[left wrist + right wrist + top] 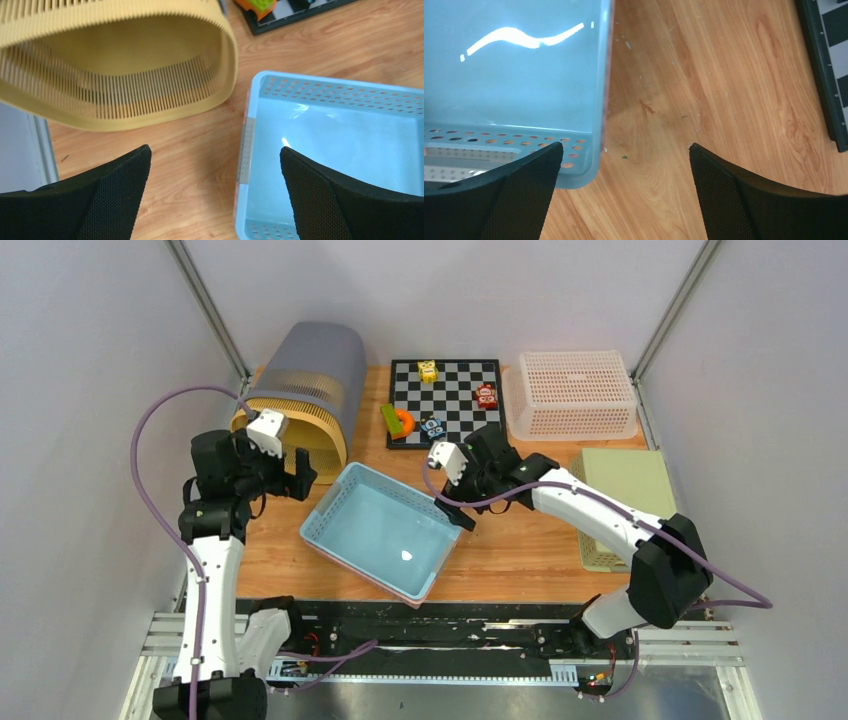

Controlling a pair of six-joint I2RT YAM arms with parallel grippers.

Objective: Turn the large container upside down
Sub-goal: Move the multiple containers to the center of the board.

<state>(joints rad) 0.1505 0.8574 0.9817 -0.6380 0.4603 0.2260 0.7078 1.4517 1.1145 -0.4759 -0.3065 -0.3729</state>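
Left tool [214, 155], right tool [625, 147] wide open, empty; pale-blue perforated container [385, 528] upright.

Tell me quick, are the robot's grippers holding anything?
Left gripper: open, holding nothing.
Right gripper: open, holding nothing.

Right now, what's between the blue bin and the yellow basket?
Just bare tabletop separates blue bin and yellow basket, clearest in the left wrist view.
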